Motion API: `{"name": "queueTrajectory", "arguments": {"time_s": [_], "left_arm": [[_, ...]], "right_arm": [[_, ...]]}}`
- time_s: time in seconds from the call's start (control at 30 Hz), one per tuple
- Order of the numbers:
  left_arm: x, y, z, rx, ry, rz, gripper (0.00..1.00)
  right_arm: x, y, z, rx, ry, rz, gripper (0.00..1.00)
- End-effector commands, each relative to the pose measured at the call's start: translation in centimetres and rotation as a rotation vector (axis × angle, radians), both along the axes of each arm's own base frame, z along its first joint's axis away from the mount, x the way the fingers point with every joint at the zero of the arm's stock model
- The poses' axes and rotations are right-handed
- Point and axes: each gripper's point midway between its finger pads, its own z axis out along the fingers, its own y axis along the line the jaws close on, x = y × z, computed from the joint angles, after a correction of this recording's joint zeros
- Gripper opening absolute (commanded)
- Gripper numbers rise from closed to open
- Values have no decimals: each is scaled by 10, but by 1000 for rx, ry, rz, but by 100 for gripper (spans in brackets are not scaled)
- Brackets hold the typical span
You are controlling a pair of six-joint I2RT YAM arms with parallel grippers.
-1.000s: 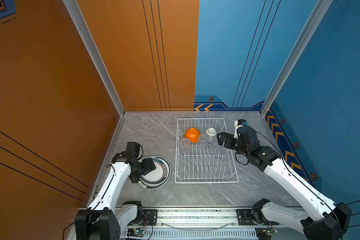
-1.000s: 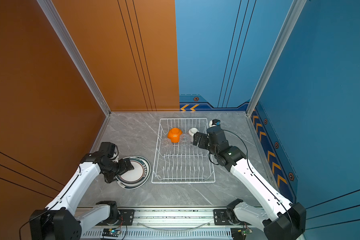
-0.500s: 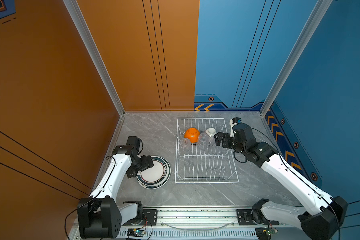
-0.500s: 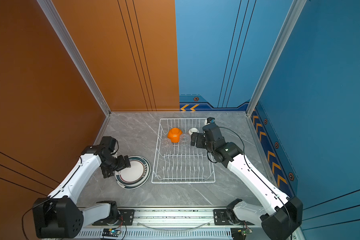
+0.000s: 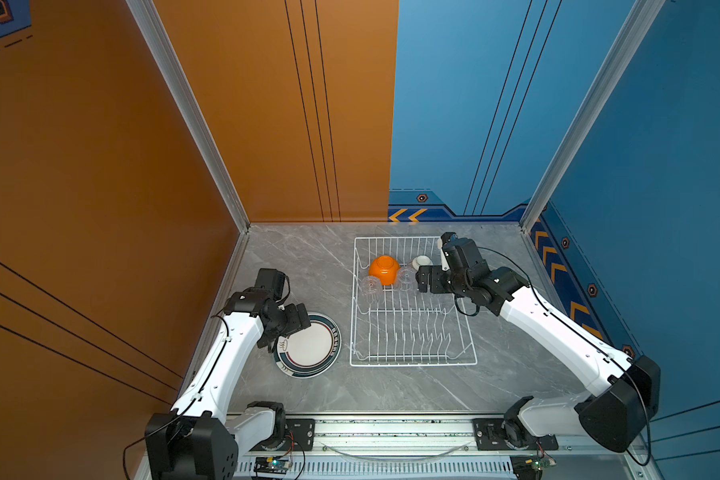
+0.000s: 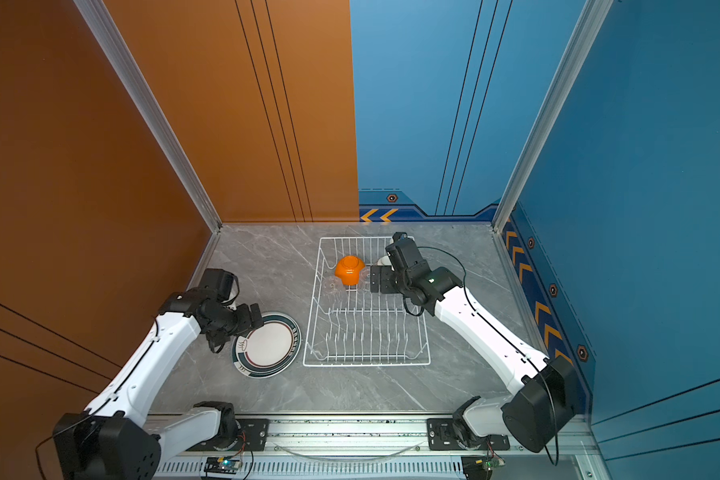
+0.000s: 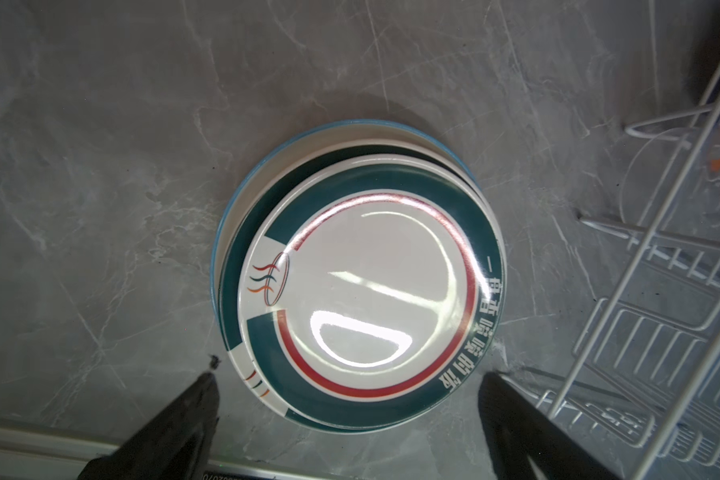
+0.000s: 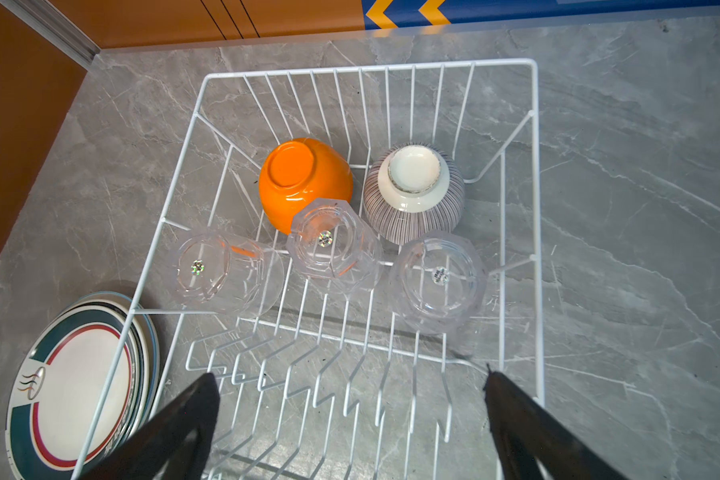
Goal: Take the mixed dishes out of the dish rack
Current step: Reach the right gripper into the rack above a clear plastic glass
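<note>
With both jaws open and empty, the right gripper (image 8: 348,374) should carry on left past the right-hand cup (image 8: 439,276) in the rack's (image 5: 412,365) far half, clear of the striped bowl (image 8: 412,195), while the left gripper (image 7: 346,375) hovers over the plates (image 7: 362,299) stacked left of it.

Three clear glass cups (image 8: 333,245), one orange bowl (image 8: 304,183), one striped white bowl (image 8: 412,195), one dish rack (image 5: 412,332), seemingly three stacked plates (image 7: 362,291).
</note>
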Motion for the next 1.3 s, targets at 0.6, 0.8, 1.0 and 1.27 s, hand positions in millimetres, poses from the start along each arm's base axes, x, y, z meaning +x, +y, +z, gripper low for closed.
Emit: {"name": "queueTrajectory", "arguments": {"time_s": [0.6, 0.8, 1.0, 1.27], "left_arm": [[12, -53, 40, -260, -435, -233, 98], [6, -57, 50, -304, -545, -256, 98], [5, -40, 52, -241, -567, -197, 98], [7, -24, 48, -182, -544, -149, 98]], "right_arm": [[-17, 65, -26, 134, 95, 70, 100], [-12, 97, -20, 154, 110, 116, 100], [4, 120, -37, 102, 165, 150, 97], [20, 146, -71, 18, 217, 179, 86]]}}
